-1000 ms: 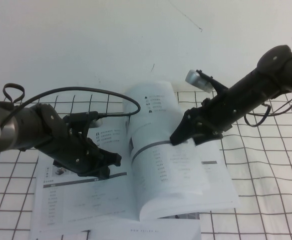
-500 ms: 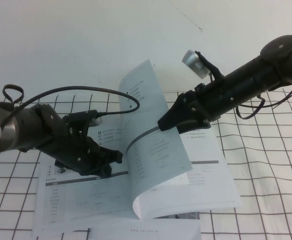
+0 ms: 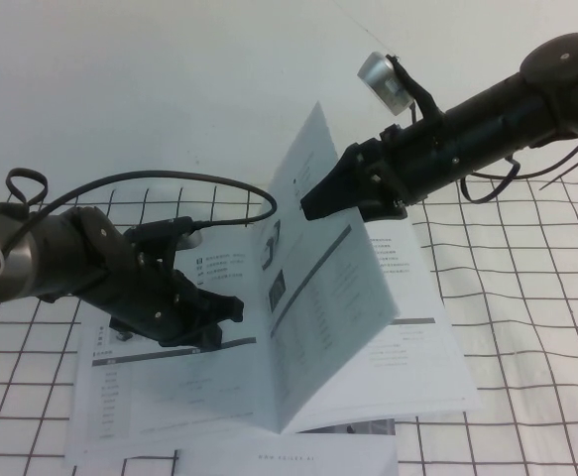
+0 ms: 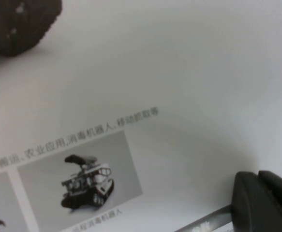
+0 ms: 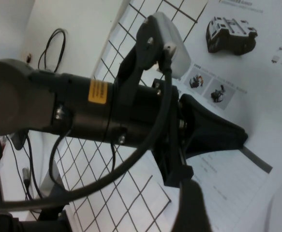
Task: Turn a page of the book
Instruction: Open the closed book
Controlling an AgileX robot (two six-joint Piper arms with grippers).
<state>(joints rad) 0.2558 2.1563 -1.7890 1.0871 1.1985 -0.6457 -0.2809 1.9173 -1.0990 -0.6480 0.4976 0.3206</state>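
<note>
On the grid-patterned white table [image 3: 526,327], the thin white paperback book [image 3: 170,387] lies open. The right pincer [image 3: 313,205], closed on the glossy white page [image 3: 333,288], has raised it from curled-low to near upright, toward 12 o'clock: roughly mid-turn. The left pincer [image 3: 231,315] presses the 9 o'clock leaf, fingers seemingly together.

We see the book [image 3: 219,387] as white paper printed with grey header bars, small dark text and tiny photos of black robot vehicles on grey panels. The page [image 3: 333,288] standing above the book's spine is white too, shaded bluish grey, crossed by a dark grey bar with small black pictures beside it. Around the book the table cover [image 3: 526,327] is white with a thin black grid. The left gripper [image 3: 224,312], over the book's left leaf, is matt black with a black cable; its arm is partly grey metal. The right gripper [image 3: 313,203], at the page's upper edge, is black, with a silver-grey disc near it. A white sheet [image 3: 289,456] with a dark picture and one line of small grey text lies below the book.
</note>
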